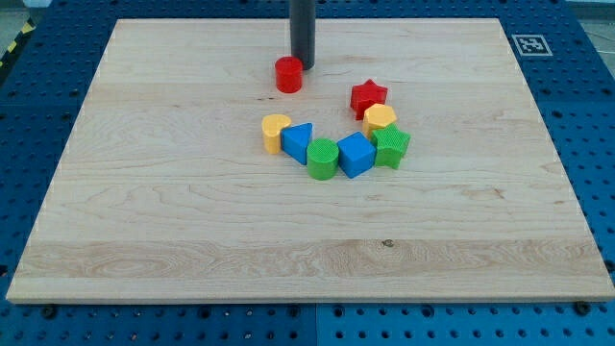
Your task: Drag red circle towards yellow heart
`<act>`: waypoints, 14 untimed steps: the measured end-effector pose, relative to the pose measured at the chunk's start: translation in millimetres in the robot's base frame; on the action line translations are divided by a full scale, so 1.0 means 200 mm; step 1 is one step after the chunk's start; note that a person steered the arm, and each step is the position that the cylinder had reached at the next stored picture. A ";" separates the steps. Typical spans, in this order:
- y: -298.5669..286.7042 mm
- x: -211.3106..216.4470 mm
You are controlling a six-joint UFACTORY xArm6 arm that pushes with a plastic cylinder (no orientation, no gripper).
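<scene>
Reading off the one camera view:
Tip: my tip (304,66) is down on the desk (173,221), touching or just beside the upper right edge of the red circle (288,74).
Rod: dark, upright, runs out past the view's top.
Jaws: none on this rig, so nothing to call apart or together; contact is tip only.
Red circle: upper middle of the desk, apart from every other block, above and slightly right of the yellow heart (276,131).
Gap to heart: bare wood between the two, nothing in that lane.
Yellow heart: left end of a curved row, touching or just beside the blue triangle (298,142).
Row: green cylinder (323,159), then blue cube (356,154), then green star-like block (390,145) curving up on the view's right.
Right column: yellow block (380,119), shape unclear, sits just behind the green one, with the red star (368,96) just above it.
Red star vs circle: well apart, star off to the view's right.
Edges: all blocks well inside the desk border; circle is nearest the top edge.
Open room: wide bare wood on the view's left, right and whole bottom half.
Marker: printed tag (529,43) at the top right corner.
</scene>
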State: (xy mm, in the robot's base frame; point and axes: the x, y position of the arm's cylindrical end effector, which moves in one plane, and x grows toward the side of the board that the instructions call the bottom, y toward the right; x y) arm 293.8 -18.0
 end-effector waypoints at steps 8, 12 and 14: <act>0.03 0.04; 0.03 0.04; -0.07 0.08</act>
State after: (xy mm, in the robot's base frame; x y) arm 309.1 -32.6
